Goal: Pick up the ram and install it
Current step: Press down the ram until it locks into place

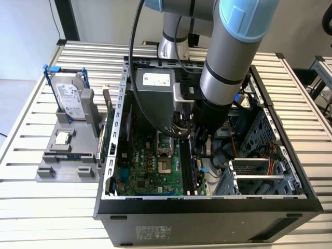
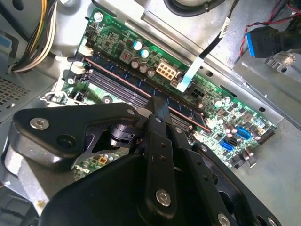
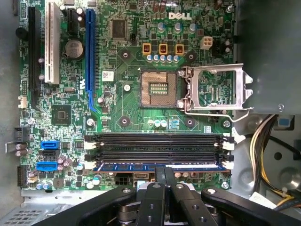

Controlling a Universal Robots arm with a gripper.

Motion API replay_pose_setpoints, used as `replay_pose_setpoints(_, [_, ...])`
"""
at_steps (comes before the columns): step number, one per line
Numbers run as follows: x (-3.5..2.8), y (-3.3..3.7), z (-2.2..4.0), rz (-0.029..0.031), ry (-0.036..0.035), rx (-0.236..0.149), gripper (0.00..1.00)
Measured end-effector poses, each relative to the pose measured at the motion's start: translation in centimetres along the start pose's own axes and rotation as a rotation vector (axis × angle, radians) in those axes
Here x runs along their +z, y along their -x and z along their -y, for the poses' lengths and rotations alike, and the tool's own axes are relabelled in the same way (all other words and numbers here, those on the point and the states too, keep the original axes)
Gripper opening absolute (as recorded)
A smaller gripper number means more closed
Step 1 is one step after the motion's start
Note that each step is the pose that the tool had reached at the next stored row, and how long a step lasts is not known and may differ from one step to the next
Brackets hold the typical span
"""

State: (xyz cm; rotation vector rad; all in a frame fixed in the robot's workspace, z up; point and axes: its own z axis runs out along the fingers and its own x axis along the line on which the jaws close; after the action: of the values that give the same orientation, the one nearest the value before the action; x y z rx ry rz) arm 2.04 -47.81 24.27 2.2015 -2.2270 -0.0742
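The ram [image 3: 122, 166] is a long dark blue-green stick with a pale sticker. It stands in the black motherboard slot nearest my gripper [image 3: 164, 173], with three bare black slots [image 3: 155, 147] beside it. My fingers are shut together, and their tips rest on the stick's top edge near its middle. In the second wrist view the ram [image 2: 183, 109] runs diagonally under the shut gripper [image 2: 157, 102]. In the exterior view the gripper [image 1: 199, 151] reaches down inside the open computer case [image 1: 207, 205], over the slots at the board's edge on the exterior view's right.
An open processor socket [image 3: 159, 88] with its raised metal bracket [image 3: 216, 89] lies beside the slots. Cable bundles [image 3: 268, 136] and the drive cage [image 1: 254, 171] crowd one side. The power supply [image 1: 155, 85] sits at the back. A hard drive [image 1: 70, 98] stands in a grey holder outside the case.
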Motion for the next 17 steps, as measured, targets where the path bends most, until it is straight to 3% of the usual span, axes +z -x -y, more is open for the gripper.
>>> replay_pose_setpoints(5, [0.49,-0.02,0.02,-0.0006,0.0001,0.0,0.0])
replay_pose_setpoints(17, [2.62,-0.1,0.1,-0.0023,-0.0001,0.0,0.0])
